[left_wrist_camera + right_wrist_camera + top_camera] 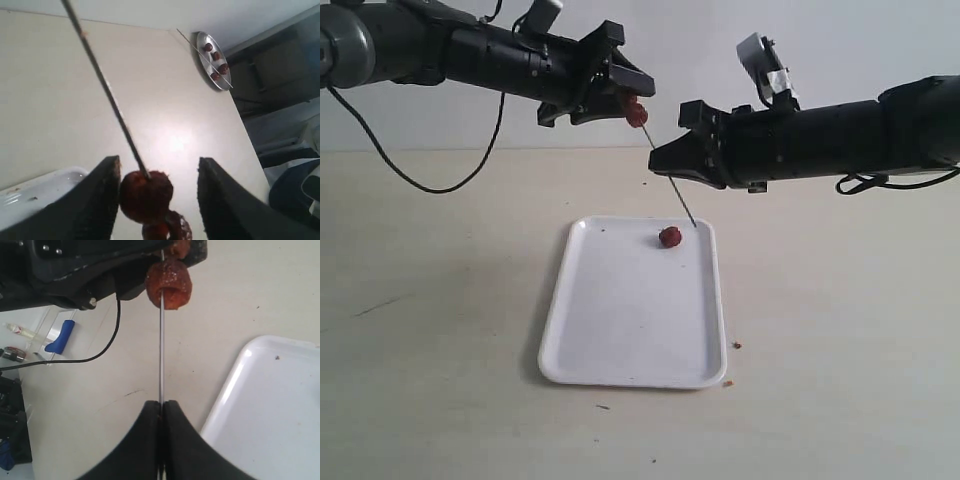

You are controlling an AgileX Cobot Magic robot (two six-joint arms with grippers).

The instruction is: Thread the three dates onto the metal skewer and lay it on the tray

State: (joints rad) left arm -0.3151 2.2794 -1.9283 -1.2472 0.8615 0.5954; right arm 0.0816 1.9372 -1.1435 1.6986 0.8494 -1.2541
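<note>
Left gripper (630, 98) pokes in from the far left, jaws apart around two dates (636, 112) topping the tilted skewer (680, 200). Right gripper (658, 160) reaches leftward, jaws clamped on the skewer. Third date (670, 237) sits in the tray's (620, 330) far right corner.

No readable text, label or number shows anywhere.

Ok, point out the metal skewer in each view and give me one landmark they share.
Exterior view: the metal skewer slants at centre, lower tip by the far right corner of the tray.
Left wrist view: it crosses the frame to the dates between the spread fingers of the left hand.
Right wrist view: it runs from the shut right hand to the dates.
Shared landmark: the tray, visible in all three.
</note>
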